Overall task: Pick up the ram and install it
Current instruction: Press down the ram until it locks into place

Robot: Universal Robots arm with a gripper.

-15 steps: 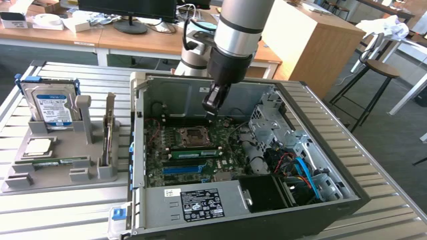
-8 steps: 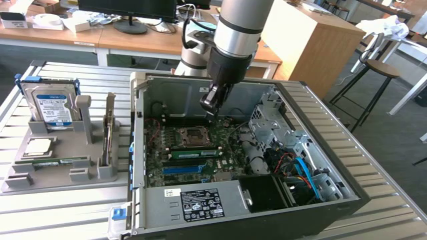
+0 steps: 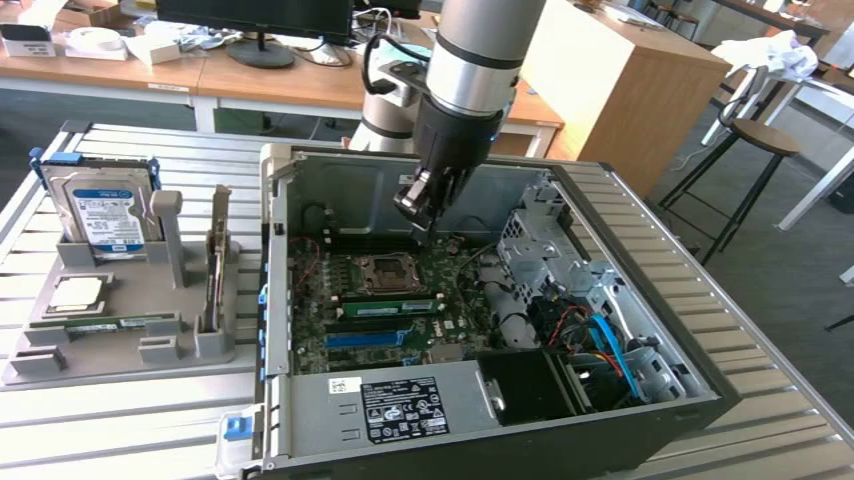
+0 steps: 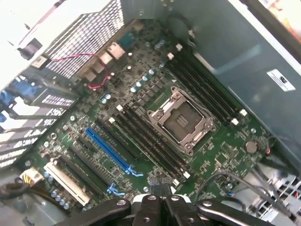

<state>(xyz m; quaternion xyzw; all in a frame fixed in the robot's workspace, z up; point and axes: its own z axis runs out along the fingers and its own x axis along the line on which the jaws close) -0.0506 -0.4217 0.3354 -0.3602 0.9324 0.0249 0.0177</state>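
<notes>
Labels on the hard drive (image 3: 104, 212) and power supply (image 3: 400, 408) are unreadable.

Hangs closed above the motherboard (image 3: 387, 300) inside the open computer case (image 3: 641, 330): gripper (image 3: 416, 200). Seated in a slot just below the processor socket (image 3: 391, 268): ram (image 3: 390, 307). Stands upright on the grey holder (image 3: 120, 340) at exterior view's left: hard drive (image 3: 100, 205).

- Exterior view: high, angled down, set back; takes in the open computer case (image 3: 641, 300).
- Wrist view: close above the motherboard (image 4: 141, 127), looking down.
- Shared: motherboard.
</notes>
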